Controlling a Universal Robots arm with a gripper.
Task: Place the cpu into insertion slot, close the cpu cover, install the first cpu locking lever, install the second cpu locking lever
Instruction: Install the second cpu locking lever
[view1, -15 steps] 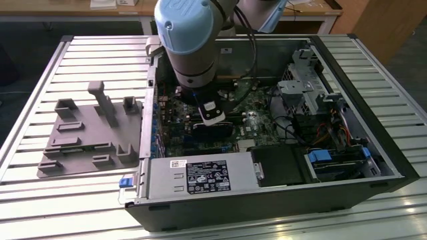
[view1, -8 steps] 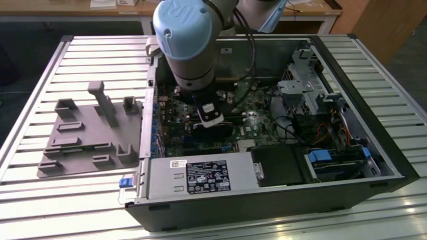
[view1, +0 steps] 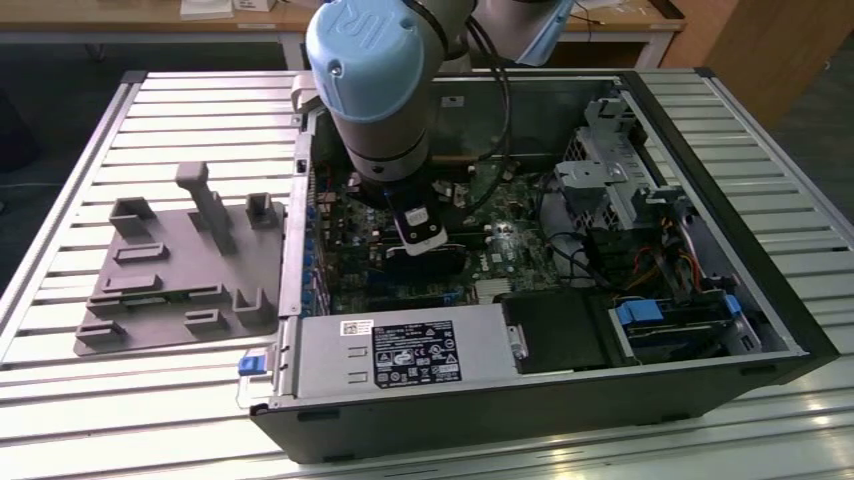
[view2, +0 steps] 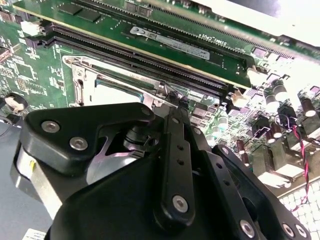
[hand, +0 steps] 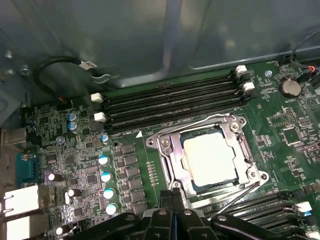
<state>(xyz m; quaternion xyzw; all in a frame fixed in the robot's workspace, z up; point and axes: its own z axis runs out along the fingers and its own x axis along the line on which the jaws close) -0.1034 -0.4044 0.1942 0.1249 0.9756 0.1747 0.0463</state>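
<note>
The hand (hand: 172, 192) sits low inside the open computer case (view1: 747, 330), its fingers (hand: 176, 202) pressed together, pinching nothing visible. In the first wrist view the fingertips meet right at the near edge of the cpu cover (hand: 172, 162), touching or all but touching its rim; contact cannot be confirmed.

Just beyond the fingertips the cpu (hand: 210, 159) lies flat in the insertion slot (hand: 187, 137), its pale metal top showing through the cover's square opening. The cover lies down over the socket. A thin lever (hand: 240, 196) runs slanted along the socket edge nearest the hand, beside the fingertips.

Past the socket, the long memory slots (hand: 172, 102) run parallel to its far edge, close by. More slots (hand: 260, 207) lie beside the hand. The case wall (hand: 150, 40) rises behind the far slots.

In the exterior view the arm (view1: 374, 90) descends into the case; a grey fixture (view1: 180, 265) stands on the slatted counter (view1: 80, 180), well apart.
</note>
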